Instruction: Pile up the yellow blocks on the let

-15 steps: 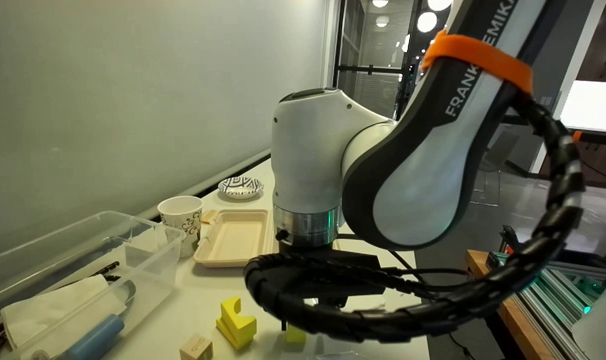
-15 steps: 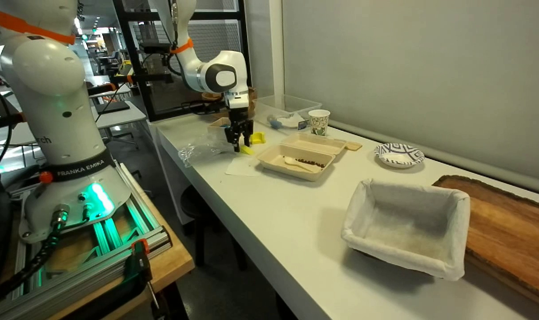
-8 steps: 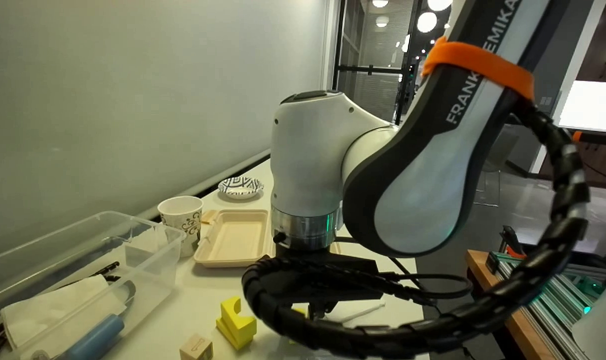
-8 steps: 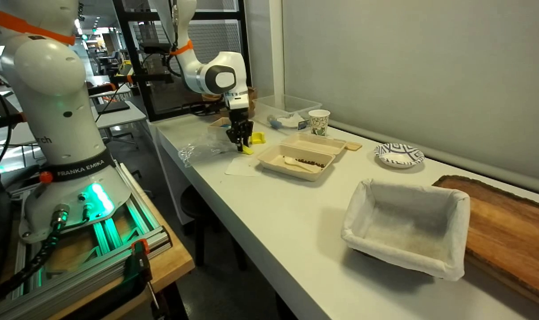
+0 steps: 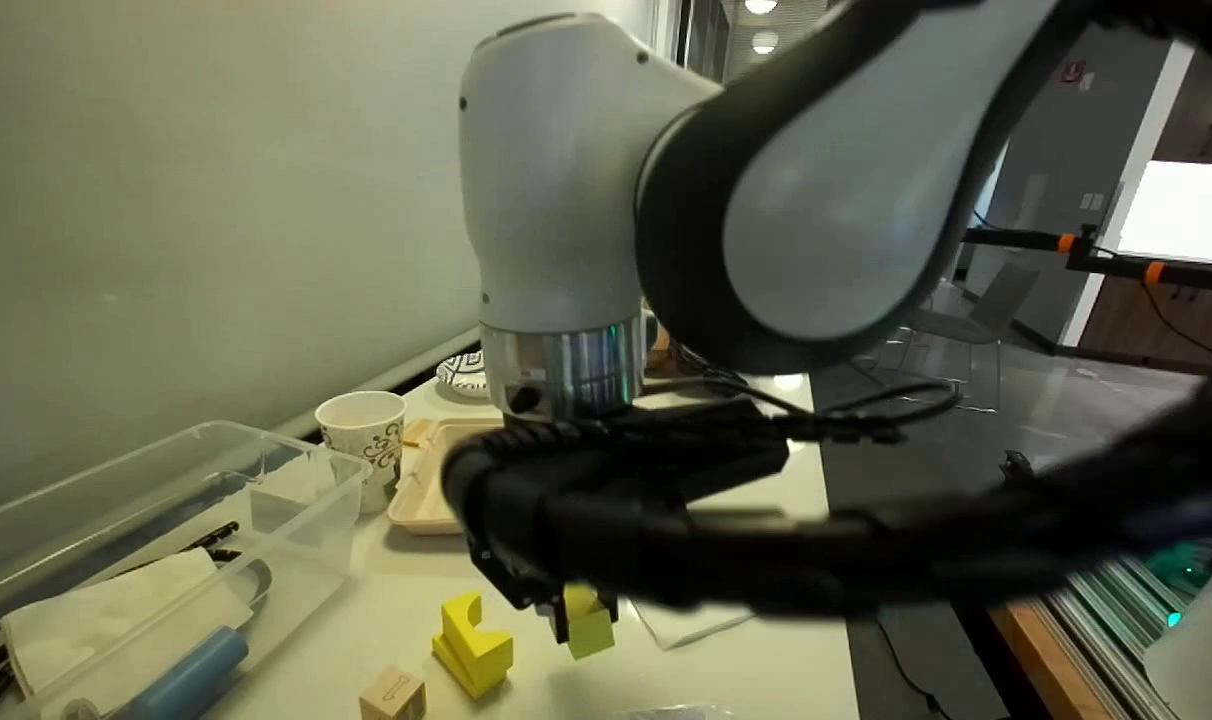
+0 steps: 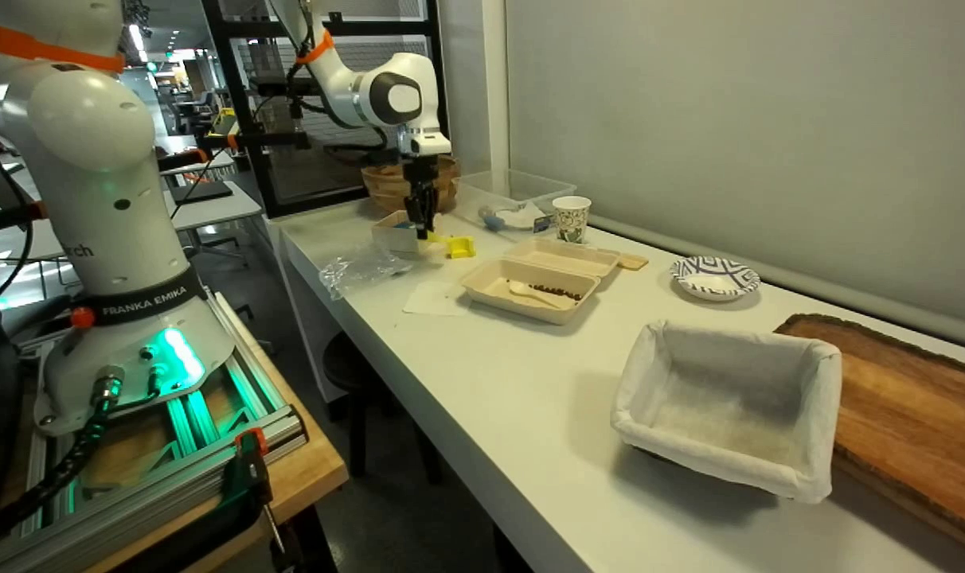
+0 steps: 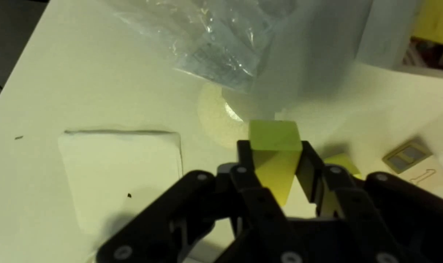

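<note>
Yellow block (image 7: 275,136) is what the gripper (image 7: 275,150) clasps, its fingers (image 7: 245,154) bearing on 2 opposite sides, and it hangs clear of the table (image 6: 490,374). Near it, in both exterior views, a notched block (image 5: 478,650) of the same yellow stands on that table with a curved hollow in its upper part; I cannot tell whether it is 1 piece or 2 set together. My judgement is that these blocks are light, stiff and hard to harm: the faces look flat, the edges fairly crisp, and the fingers do not visibly sink in. Smooth sides could let a block swivel between just 2 contacts, so a firm, centred pinch should serve better than a hold near a corner. For the notched block I would pinch across its flat sides, low and away from the hollow. Setting down probably calls for a level base and a slow release, since so light a thing is easily nudged off a pile.
</note>
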`<action>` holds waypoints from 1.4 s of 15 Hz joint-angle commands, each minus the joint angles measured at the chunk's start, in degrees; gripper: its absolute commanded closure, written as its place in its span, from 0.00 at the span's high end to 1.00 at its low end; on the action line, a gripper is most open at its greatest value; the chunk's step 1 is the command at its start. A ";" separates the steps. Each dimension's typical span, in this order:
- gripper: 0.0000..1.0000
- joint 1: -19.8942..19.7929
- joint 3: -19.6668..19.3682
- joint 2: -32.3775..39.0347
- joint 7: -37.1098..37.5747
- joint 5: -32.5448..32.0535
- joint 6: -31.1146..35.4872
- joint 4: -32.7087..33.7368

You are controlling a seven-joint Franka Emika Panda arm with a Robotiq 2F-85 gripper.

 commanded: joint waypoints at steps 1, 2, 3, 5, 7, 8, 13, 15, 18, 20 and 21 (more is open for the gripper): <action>0.34 -1.59 1.48 -1.02 -2.13 -0.11 -3.08 1.39; 0.34 -2.04 1.76 -1.70 -3.49 -0.06 -4.60 2.21; 0.34 -2.31 1.85 -1.99 -4.17 -0.04 -4.99 2.44; 0.34 -2.43 1.87 -1.87 -4.74 -0.02 -4.99 2.36; 0.09 -2.39 1.94 -1.69 -4.78 -0.01 -4.99 2.32; 0.09 -2.86 2.61 -0.75 -7.48 1.22 -4.82 3.30; 0.09 -4.67 3.89 1.43 -17.10 3.79 -4.75 6.83; 0.09 -5.00 3.70 2.52 -19.85 4.05 -4.29 7.88; 0.09 -5.26 3.33 4.17 -22.59 4.25 -3.94 9.31; 0.09 -5.16 3.07 5.08 -23.29 3.97 -3.63 9.89; 0.09 -5.15 2.98 5.47 -23.60 4.02 -3.51 10.07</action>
